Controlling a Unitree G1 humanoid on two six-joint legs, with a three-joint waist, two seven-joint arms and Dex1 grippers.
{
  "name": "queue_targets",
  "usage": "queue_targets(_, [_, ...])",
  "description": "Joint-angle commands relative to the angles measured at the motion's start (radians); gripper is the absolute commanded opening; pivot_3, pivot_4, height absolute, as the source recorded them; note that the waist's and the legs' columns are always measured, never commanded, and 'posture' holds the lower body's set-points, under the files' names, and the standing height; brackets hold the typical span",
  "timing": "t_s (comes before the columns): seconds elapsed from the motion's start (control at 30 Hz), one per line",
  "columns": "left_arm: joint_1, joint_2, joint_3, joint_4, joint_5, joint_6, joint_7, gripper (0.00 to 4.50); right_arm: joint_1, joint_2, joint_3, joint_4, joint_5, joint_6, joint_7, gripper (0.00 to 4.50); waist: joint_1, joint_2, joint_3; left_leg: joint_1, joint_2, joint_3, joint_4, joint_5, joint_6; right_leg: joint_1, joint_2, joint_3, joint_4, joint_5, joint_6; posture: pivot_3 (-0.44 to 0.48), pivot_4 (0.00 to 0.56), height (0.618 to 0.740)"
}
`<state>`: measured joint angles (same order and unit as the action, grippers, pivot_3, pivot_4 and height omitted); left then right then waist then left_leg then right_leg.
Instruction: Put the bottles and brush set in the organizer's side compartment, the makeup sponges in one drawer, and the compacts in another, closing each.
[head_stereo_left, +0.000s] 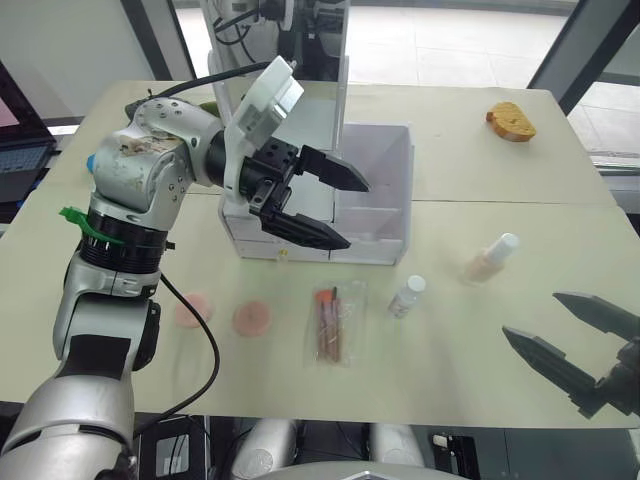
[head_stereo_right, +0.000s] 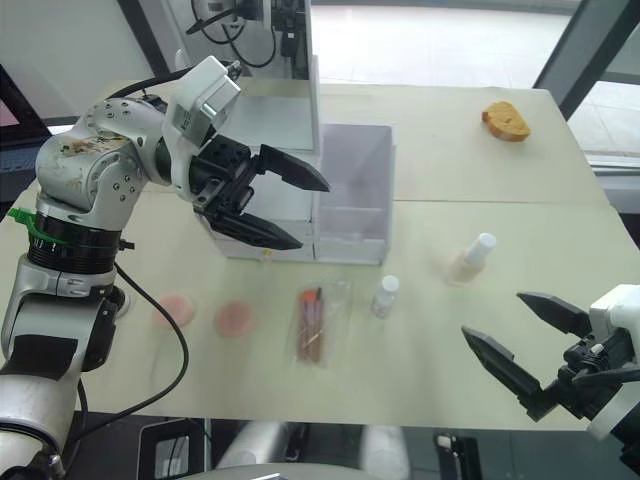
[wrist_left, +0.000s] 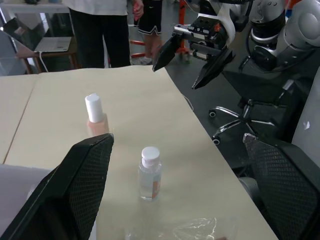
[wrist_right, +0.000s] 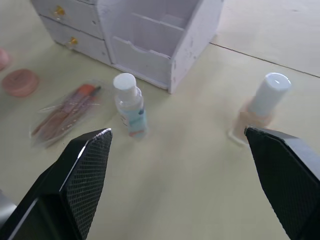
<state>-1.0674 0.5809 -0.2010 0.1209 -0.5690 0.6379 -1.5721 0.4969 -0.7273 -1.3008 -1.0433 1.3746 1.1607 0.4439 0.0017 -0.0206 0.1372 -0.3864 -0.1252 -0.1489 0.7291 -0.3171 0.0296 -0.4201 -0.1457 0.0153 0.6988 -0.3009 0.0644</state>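
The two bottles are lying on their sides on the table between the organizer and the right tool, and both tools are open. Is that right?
Not quite. The short clear bottle and the taller peach bottle stand upright, caps up, as the right wrist view shows. They are on the table between the organizer and the right tool, and both it and the left tool are open.
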Motion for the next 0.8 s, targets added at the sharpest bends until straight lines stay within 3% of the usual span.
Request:
queue_targets(0.03, [-0.009,-0.005,0.012,-0.061,0.005,-0.001,0.036,4.48,0.014,0.01,0.132,-0.004,-0.071,-0.131,-0.142,4.5,-0.006,0.0,0.0,0.001,0.0,0.0,0.0,0.0,0.0,0.0,0.0,0.0,-0.001,0.0,0.0,0.0,0.15,0.734])
queue_targets(0.13, [0.015,-0.012,0.04,-0.103,0.005,0.02,0.113,4.48,-0.021,0.033,0.312,0.007,-0.236,-0.18,-0.222,4.5,-0.007,0.0,0.0,0.003,0.0,0.0,-0.002,0.0,0.0,0.0,0.003,0.0,-0.005,0.0,0.0,0.0,0.15,0.734])
queue_targets(0.4, [0.123,-0.016,0.129,-0.197,-0.031,0.074,0.277,4.48,-0.142,0.038,0.569,0.179,-0.492,-0.329,-0.225,4.5,-0.005,0.0,0.0,0.003,-0.001,0.001,-0.001,0.0,0.0,-0.001,0.005,0.001,-0.005,0.0,0.0,0.0,0.15,0.734])
queue_targets(0.67, [0.182,-0.019,0.196,-0.309,-0.147,0.15,0.356,4.48,-0.25,0.046,0.72,0.307,-0.615,-0.411,-0.172,4.5,0.0,0.0,0.0,0.003,0.0,0.001,-0.001,0.0,0.0,-0.001,0.006,0.002,-0.006,0.0,0.0,0.0,0.15,0.734])
queue_targets(0.8, [0.198,0.005,0.185,-0.339,-0.138,0.153,0.383,4.48,-0.304,0.045,0.77,0.365,-0.665,-0.434,-0.158,4.5,-0.001,0.0,0.0,0.003,0.0,0.001,-0.001,0.0,0.0,-0.001,0.006,0.002,-0.006,0.0,0.0,0.0,0.15,0.734])
